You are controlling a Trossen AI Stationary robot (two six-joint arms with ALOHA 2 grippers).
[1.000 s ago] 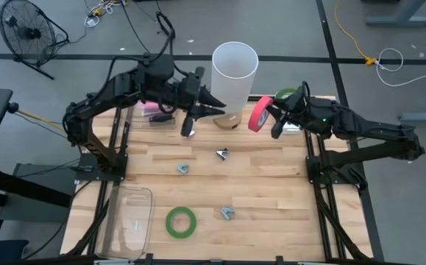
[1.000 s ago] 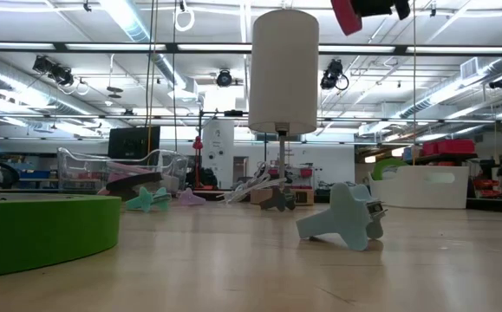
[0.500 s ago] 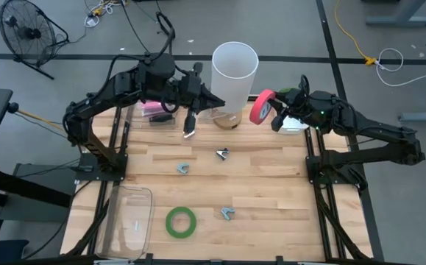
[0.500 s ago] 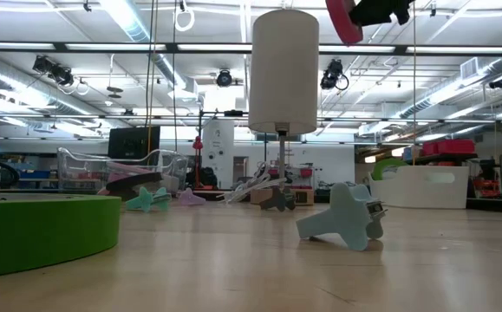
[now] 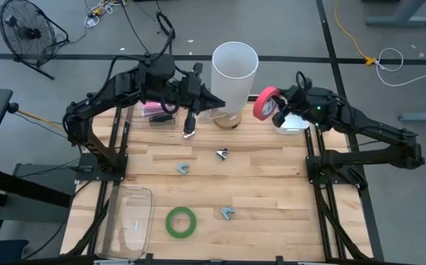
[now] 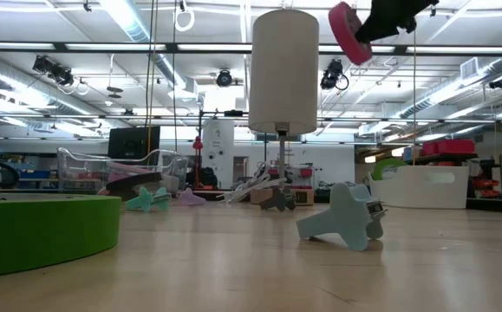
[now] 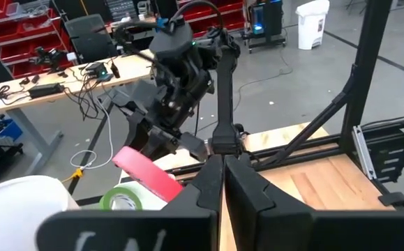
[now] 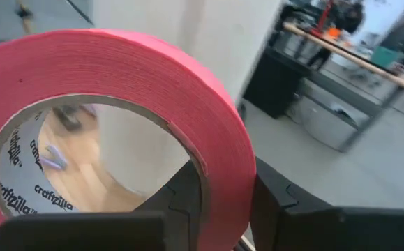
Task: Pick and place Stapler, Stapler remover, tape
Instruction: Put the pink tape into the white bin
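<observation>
Compared with a second ago, I note the right gripper [image 5: 275, 112] has carried the red tape [image 5: 265, 104] lower and closer to the tall white cylinder [image 5: 235, 70]; the roll, clenched on its rim between the fingers, now hangs in the air just beside the cylinder's upper edge, above the far right part of the table [image 5: 271, 184]. In the low view the red tape [image 6: 348, 32] sits tilted near the top of the frame, right of the cylinder [image 6: 283, 71]. The left gripper [image 5: 190, 131] has drawn slightly back toward its own side, and its fingers, a little apart a second ago, are now pressed together on nothing, hovering over the far left of the table. The other items have not shifted: one green tape [image 5: 181, 221] lies flat near the front edge, another green tape [image 5: 286, 94] rests by the far right corner, two small teal staple removers [image 5: 182, 168] and a black one lie scattered mid-table, and a clear plastic bin [image 5: 128, 217] stands at the front left. The surface is light wood planks. Beyond it I see grey floor, a fan [image 5: 23, 29], cables, and a workshop with shelving under ceiling lights [image 6: 129, 17].
</observation>
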